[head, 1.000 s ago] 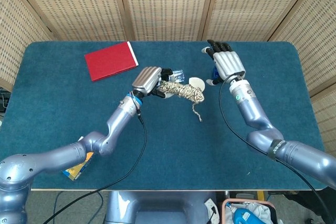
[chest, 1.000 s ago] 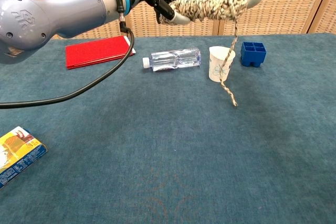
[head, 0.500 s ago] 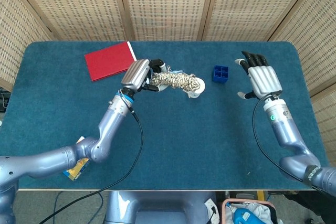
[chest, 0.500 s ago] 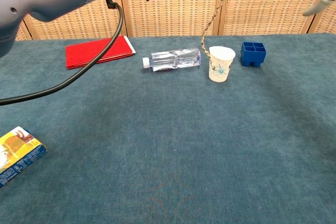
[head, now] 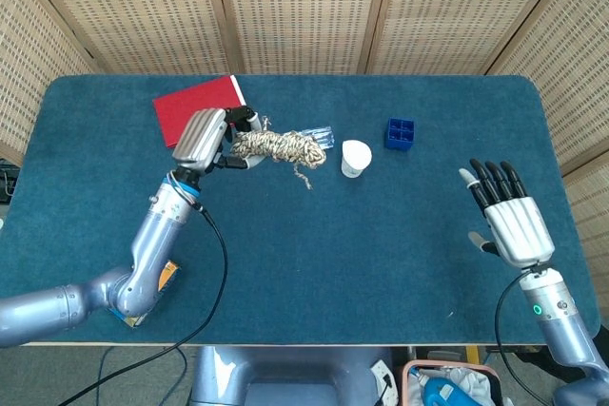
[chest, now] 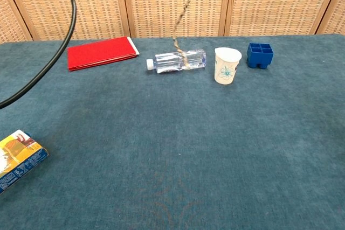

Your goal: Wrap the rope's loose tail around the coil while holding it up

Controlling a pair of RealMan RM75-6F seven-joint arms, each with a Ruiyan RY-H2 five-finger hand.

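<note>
Box (chest: 19, 157) of yellow and blue sits nearest you at the table's (head: 304, 273) front left edge, and your right hand (head: 509, 221) hangs over the front right with its fingers spread and nothing in them. Further back, your left hand (head: 205, 138) grips one end of the rope coil (head: 276, 147), held up above the table with its tail (chest: 183, 25) dangling down by the bottle (chest: 177, 61). Beyond lie the paper cup (head: 355, 157), the blue tray (head: 401, 133) and the red notebook (head: 181, 109).

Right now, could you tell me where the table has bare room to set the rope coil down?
The wide front and middle, between the yellow box at the left edge and the right robot hand, is bare. The back row is crowded: red book, water bottle, paper cup, blue tray.
</note>
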